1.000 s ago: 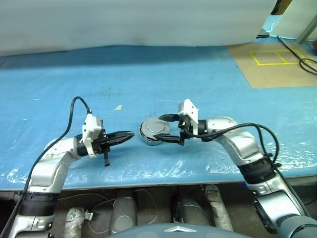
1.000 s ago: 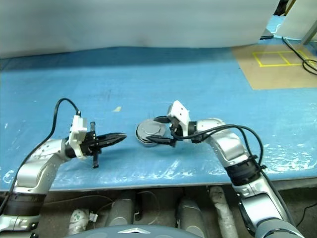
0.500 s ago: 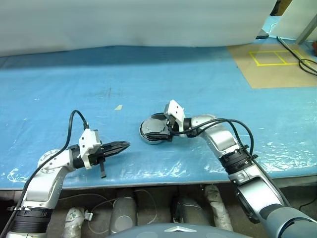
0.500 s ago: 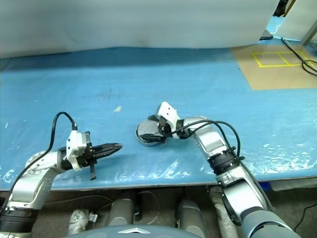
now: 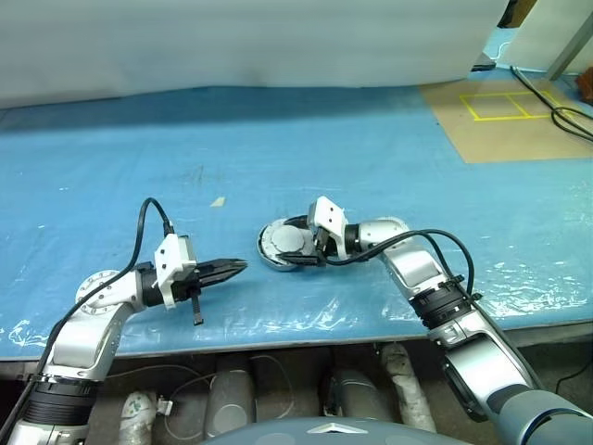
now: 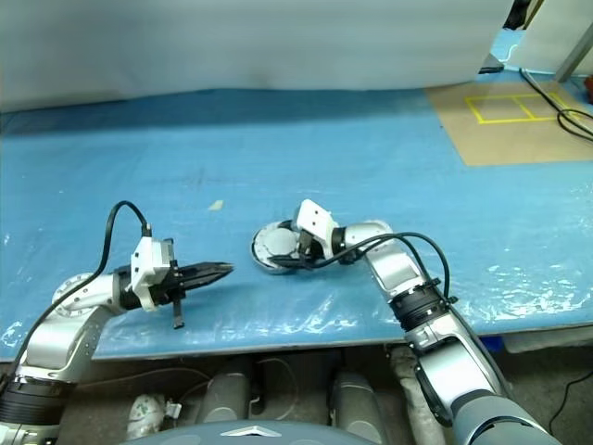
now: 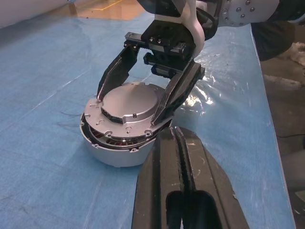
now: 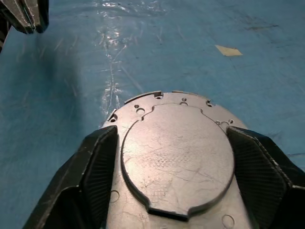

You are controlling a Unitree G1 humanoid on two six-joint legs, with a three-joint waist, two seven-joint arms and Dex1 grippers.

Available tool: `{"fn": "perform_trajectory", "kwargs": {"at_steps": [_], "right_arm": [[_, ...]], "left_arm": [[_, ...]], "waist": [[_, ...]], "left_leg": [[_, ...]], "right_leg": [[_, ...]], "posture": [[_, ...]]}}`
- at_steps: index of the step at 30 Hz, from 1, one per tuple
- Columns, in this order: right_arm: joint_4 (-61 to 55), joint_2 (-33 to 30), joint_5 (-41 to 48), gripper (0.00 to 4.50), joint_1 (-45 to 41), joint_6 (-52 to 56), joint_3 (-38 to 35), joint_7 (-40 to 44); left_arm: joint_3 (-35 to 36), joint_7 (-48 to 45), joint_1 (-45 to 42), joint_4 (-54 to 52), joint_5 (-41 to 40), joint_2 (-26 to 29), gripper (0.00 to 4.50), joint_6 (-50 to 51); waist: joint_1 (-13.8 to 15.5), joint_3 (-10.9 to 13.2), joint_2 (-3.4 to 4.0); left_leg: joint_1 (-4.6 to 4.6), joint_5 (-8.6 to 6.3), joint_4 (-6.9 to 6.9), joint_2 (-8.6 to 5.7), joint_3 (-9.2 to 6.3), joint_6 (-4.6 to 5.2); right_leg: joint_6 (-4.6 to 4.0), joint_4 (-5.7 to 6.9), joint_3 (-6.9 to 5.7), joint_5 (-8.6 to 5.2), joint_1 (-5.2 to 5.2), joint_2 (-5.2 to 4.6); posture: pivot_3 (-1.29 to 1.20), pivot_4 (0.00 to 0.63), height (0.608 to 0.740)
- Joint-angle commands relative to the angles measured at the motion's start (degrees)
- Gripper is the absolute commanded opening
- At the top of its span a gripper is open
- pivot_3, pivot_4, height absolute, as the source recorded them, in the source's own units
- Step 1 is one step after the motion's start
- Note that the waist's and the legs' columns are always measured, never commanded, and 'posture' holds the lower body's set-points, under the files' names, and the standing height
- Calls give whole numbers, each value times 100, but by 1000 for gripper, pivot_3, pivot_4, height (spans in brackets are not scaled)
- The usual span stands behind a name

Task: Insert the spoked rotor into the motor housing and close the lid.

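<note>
The motor housing (image 7: 114, 155), a grey round shell with copper windings showing at its rim, sits mid-table. A flat grey lid (image 7: 131, 100) lies on it, slightly askew and raised on one side. My right gripper (image 5: 283, 246) reaches in from the right, its fingers (image 8: 90, 171) closed against opposite sides of the lid. To the left, a short gap away, my left gripper (image 5: 239, 266) is shut and empty, pointing at the housing. The spoked rotor is hidden.
The blue plastic sheet (image 5: 389, 167) covers the table, whose front edge runs just below both arms. A small pale scrap (image 5: 220, 200) lies behind the housing. A tan board with yellow tape (image 5: 500, 107) and black cables (image 5: 565, 107) sit far right.
My right hand sank and tilted down over the housing, and its jaws stayed about as wide open as before. The left gripper stayed shut and roughly in place.
</note>
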Motion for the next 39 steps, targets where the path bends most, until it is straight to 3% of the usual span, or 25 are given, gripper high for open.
{"fn": "perform_trajectory", "kwargs": {"at_steps": [1,11,20,30,39], "right_arm": [[-113,66,-27,2964,-44,89,12,40],[-672,336,485,2965,-625,1292,-270,117],[105,416,-311,2965,-666,835,223,-173],[550,554,-480,2965,-694,890,140,-367],[148,577,-46,2965,-931,2047,6,5]], "left_arm": [[30,9,76,-206,-23,104,48,-31],[-31,136,131,-476,-52,177,48,154],[-48,210,74,-592,-67,191,48,298],[-43,365,-42,-802,-121,171,48,617],[402,303,-13,280,-45,273,48,292]], "waist": [[-2,0,0],[-8,0,1],[-9,0,0],[-18,0,0],[-6,0,0]], "left_leg": [[0,0,0,0,0,0],[-3,0,4,11,1,0],[-4,0,4,12,3,-2],[31,0,11,13,7,-2],[44,0,13,14,12,-2]], "right_leg": [[0,0,0,0,0,0],[-5,11,1,-1,-8,10],[-6,10,1,-2,-8,11],[-18,53,14,-10,0,11],[-24,72,23,-14,-1,12]], "posture": [[0,150,740],[0,150,740],[0,150,740],[0,150,740],[0,150,740]]}}
